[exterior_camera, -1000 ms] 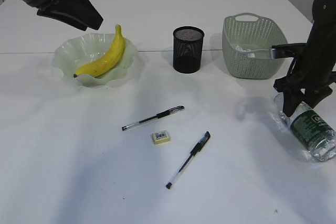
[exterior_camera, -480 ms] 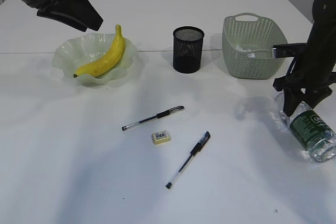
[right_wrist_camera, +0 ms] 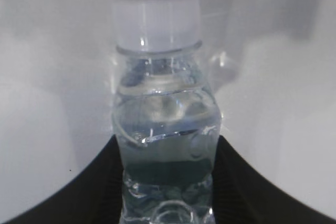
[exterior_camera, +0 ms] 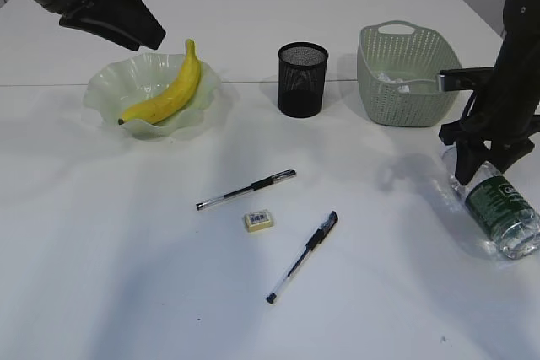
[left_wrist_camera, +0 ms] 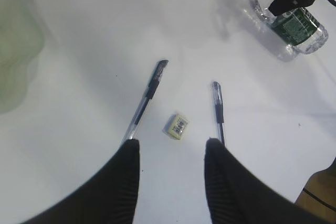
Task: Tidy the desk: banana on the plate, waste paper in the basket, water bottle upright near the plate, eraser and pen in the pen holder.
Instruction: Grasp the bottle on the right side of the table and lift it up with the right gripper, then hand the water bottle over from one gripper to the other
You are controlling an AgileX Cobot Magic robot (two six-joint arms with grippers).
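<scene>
The water bottle [exterior_camera: 504, 211] lies on its side at the desk's [exterior_camera: 126, 276] right edge, cap toward the back. My right gripper [exterior_camera: 469, 171] is shut on the water bottle [right_wrist_camera: 163, 103] just below its neck, one finger [right_wrist_camera: 92, 184] pressing each side. The banana [exterior_camera: 169, 90] rests in the plate [exterior_camera: 103, 82] at the back left. My left gripper [exterior_camera: 150, 38] hovers open above the desk, nothing between its jaws. Below my left gripper [left_wrist_camera: 170, 148] lie the eraser [left_wrist_camera: 178, 126] and two pens [left_wrist_camera: 147, 98] [left_wrist_camera: 218, 111]. White waste paper [exterior_camera: 393, 82] shows inside the basket [exterior_camera: 405, 94].
The black mesh pen holder [exterior_camera: 302, 80] stands at the back centre between plate and basket. The eraser [exterior_camera: 258, 220] and both pens [exterior_camera: 249, 189] [exterior_camera: 304, 256] lie loose mid-desk. The bottle is close to the desk's right edge.
My right jaws have closed slightly onto the bottle, and the bottle has shifted a little under them. The left arm has not moved.
</scene>
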